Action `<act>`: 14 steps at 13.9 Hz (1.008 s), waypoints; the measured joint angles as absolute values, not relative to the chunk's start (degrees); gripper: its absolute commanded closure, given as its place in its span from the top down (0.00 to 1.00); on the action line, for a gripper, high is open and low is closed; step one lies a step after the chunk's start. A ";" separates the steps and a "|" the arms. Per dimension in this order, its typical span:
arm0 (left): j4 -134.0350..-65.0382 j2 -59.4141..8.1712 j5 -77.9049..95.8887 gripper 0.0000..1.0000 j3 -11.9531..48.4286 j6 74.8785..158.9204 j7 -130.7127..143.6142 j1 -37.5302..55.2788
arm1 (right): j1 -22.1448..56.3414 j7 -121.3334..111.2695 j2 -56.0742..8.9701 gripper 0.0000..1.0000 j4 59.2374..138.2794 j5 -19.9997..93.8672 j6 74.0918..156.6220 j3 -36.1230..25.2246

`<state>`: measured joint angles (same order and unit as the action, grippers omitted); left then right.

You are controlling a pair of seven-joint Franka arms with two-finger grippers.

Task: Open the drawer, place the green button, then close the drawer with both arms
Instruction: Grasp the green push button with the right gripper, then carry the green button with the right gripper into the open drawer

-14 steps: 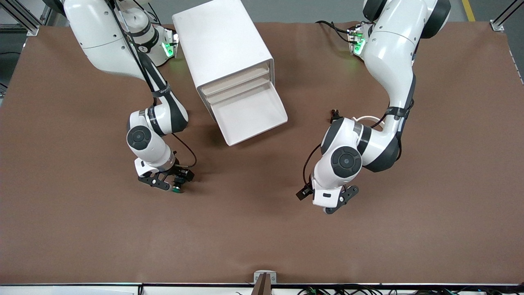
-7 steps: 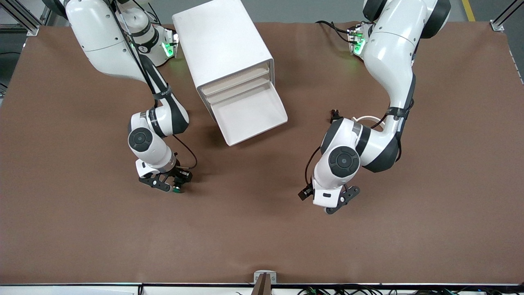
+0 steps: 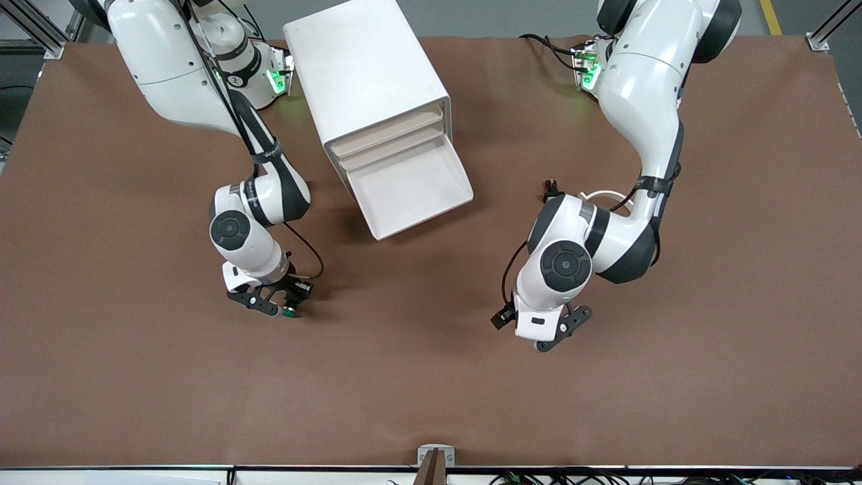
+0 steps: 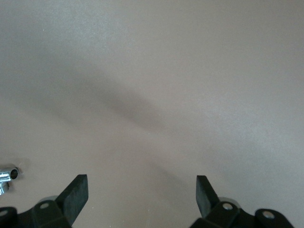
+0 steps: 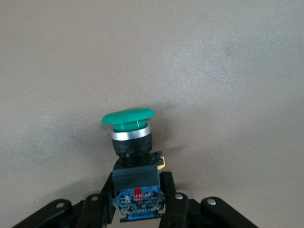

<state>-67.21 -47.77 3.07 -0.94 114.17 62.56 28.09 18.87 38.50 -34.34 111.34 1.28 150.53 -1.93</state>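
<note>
Button (image 5: 129,124) clamped in the right gripper (image 3: 281,304), lower left of the front frame.
One button (label unreadable), one drawer (image 3: 412,188) open at upper centre; left gripper (image 3: 553,335) spread wide, waiting over table (image 3: 431,397).

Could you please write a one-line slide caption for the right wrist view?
Right gripper shut on the green-capped button's black body, low over the brown table.

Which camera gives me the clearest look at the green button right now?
The right wrist view: the button sits at lower centre, green cap out, black body clamped by the right gripper. The front view shows only a green speck. The left wrist view misses it.
</note>
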 measured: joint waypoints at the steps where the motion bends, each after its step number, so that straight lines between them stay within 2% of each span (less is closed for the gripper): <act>1: -67.26 -47.77 3.05 1.00 -0.94 114.17 63.90 28.09 | 18.87 39.18 -34.34 0.00 111.29 1.28 150.49 -1.90; 5: -67.46 -47.77 2.38 1.00 -0.94 114.17 65.95 28.05 | 19.16 42.15 -33.15 0.00 109.90 1.28 146.09 -1.51; 9: -67.52 -47.77 2.37 1.00 -0.95 114.17 65.96 28.02 | 20.43 45.47 -27.51 0.00 109.13 1.31 137.60 -1.28; 14: -67.58 -47.77 2.37 1.00 -0.95 114.17 65.96 27.94 | 24.64 54.17 -21.23 0.00 109.15 1.34 131.51 -0.92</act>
<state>-67.58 -47.77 2.37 -0.95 114.17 65.96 27.94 24.64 54.17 -21.23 109.15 1.34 131.51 -0.92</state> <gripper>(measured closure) 0.000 0.581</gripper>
